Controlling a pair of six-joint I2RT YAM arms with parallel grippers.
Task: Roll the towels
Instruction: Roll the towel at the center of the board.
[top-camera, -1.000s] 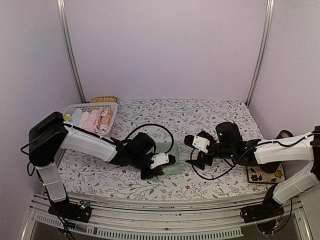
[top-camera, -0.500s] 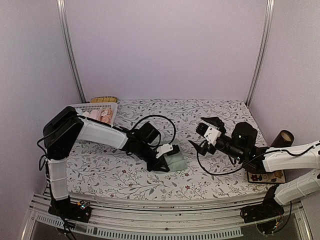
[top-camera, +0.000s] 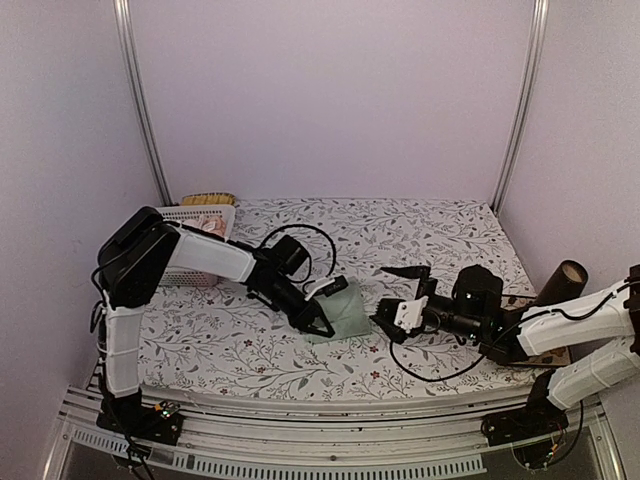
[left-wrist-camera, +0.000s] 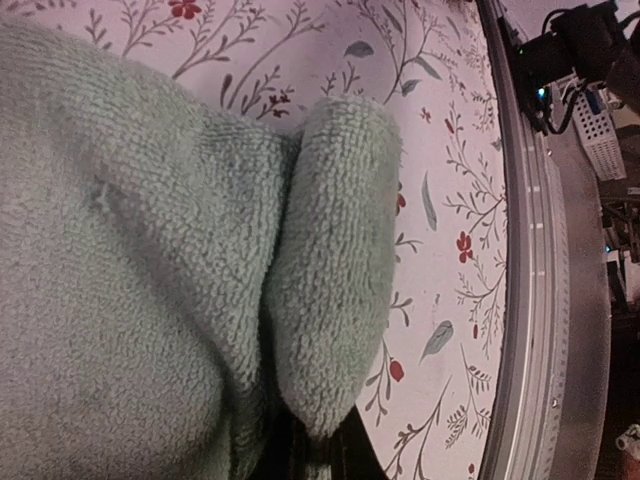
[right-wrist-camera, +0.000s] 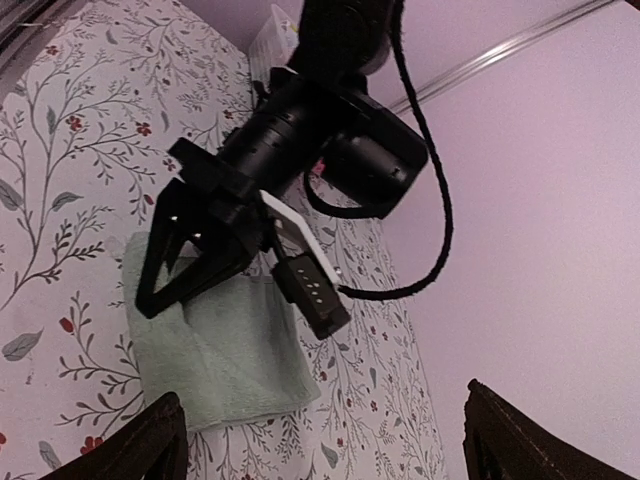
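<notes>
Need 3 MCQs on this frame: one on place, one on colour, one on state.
1. Where does the towel lie?
A. in the basket
B. on the table, at the left pincer
C. in the right pincer

2. Its colour?
A. orange
B. mint green
C. white

3. The right pincer is:
A. open, empty
B. shut on the towel
C. shut, empty

Answers:
1 B: it rests on the floral table at the left pincer, apart from the basket.
2 B: it shows pale green in every view.
3 A: its fingers stand wide apart with nothing between them.
</notes>
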